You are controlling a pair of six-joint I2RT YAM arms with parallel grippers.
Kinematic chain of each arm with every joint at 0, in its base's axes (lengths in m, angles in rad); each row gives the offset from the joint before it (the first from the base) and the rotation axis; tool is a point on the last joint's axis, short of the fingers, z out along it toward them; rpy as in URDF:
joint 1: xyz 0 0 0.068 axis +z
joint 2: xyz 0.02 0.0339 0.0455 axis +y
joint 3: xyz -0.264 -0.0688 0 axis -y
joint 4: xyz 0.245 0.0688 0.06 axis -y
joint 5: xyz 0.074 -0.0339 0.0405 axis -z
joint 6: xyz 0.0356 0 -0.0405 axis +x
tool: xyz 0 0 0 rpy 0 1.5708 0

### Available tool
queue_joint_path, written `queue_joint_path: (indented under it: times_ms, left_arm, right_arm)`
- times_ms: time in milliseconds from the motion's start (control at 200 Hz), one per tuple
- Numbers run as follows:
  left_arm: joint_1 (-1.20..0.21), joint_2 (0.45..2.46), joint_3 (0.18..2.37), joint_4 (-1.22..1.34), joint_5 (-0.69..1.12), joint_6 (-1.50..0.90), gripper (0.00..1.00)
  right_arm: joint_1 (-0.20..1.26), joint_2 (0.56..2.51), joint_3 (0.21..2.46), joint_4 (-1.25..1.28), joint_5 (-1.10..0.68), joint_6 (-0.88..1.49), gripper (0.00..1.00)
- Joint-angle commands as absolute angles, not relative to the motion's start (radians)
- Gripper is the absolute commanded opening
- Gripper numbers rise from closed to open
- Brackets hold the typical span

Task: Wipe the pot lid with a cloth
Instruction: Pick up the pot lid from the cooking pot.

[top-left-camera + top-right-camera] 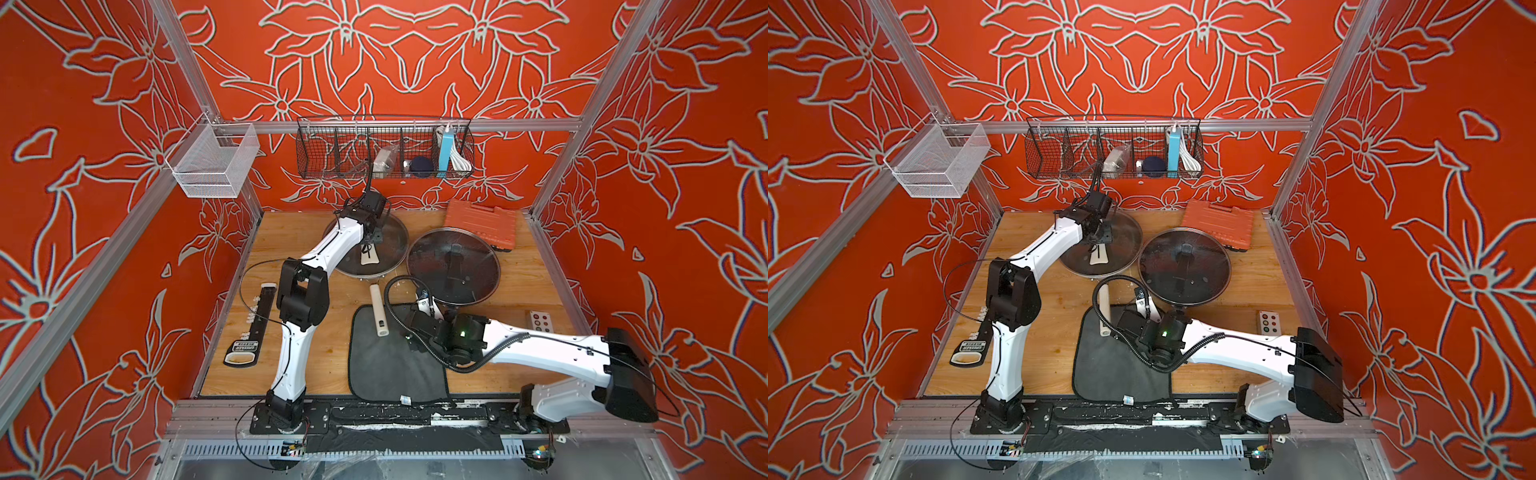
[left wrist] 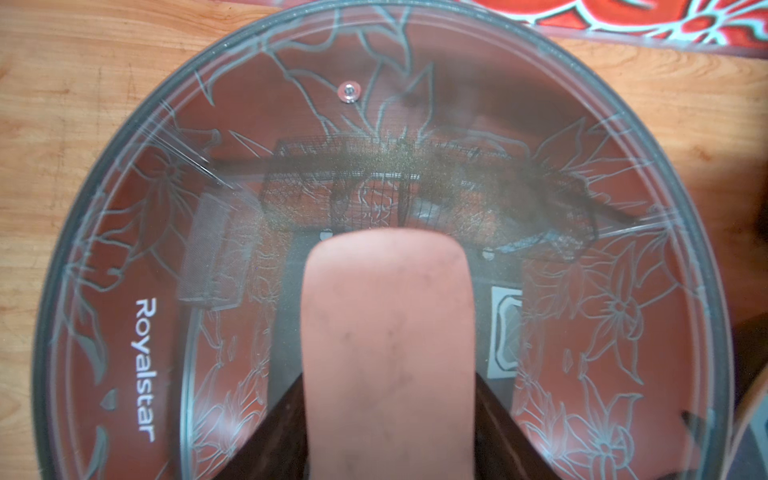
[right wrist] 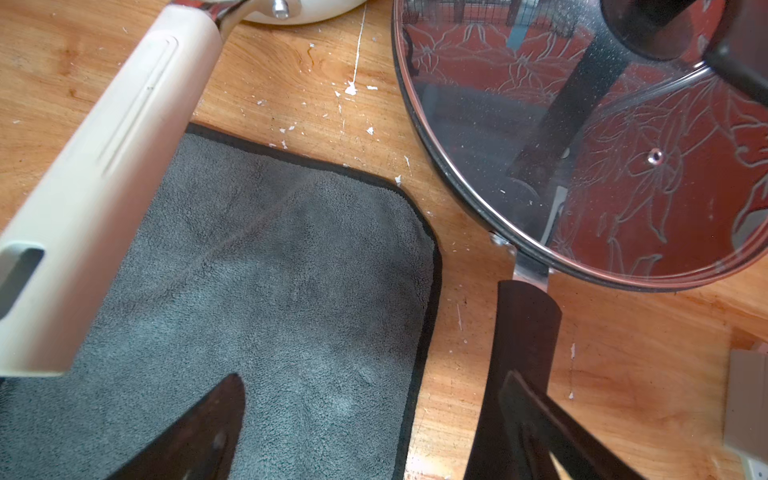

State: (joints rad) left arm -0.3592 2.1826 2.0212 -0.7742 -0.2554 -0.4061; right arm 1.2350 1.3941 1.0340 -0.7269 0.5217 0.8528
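One dark grey microfibre cloth (image 1: 390,361) is laid nearest, under the spread right gripper (image 3: 374,380). Two round glass lids are set beyond: a black-handled lid (image 1: 453,266) right, the cream-handled pot lid (image 1: 392,245) far left, straddled by the left gripper (image 2: 388,376), whose grip cannot be told.

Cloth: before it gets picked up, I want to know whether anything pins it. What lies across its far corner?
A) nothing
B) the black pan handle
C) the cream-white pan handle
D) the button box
C: the cream-white pan handle lies across the far corner of the cloth in both top views, while the black pan handle sits beside the cloth on bare wood.
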Motion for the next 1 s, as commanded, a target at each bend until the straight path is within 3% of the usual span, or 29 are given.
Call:
queue_joint_path:
  times_ms: [0, 545, 731, 786, 831, 996]
  left_arm:
    - [-0.359, 2.176, 2.004, -0.809, -0.213, -0.434, 0.53]
    - [-0.376, 2.267, 2.128, -1.006, -0.238, -0.47, 0.4]
    - [-0.376, 2.264, 2.119, -1.012, -0.229, -0.477, 0.26]
    - [-0.376, 2.267, 2.117, -1.011, -0.222, -0.477, 0.15]
    - [-0.375, 2.268, 2.112, -1.002, -0.217, -0.476, 0.0]
    - [-0.376, 2.255, 2.118, -0.98, -0.206, -0.457, 0.0]
  right_arm:
    - [1.245, 1.4, 1.026, -0.755, 0.541, 0.893, 0.97]
    - [1.246, 1.352, 0.959, -0.756, 0.546, 0.922, 0.97]
    - [1.248, 1.331, 0.944, -0.75, 0.541, 0.923, 0.97]
    - [1.247, 1.325, 0.935, -0.749, 0.541, 0.926, 0.97]
    - [1.248, 1.319, 0.929, -0.746, 0.541, 0.929, 0.97]
    - [1.248, 1.306, 0.906, -0.744, 0.542, 0.937, 0.97]
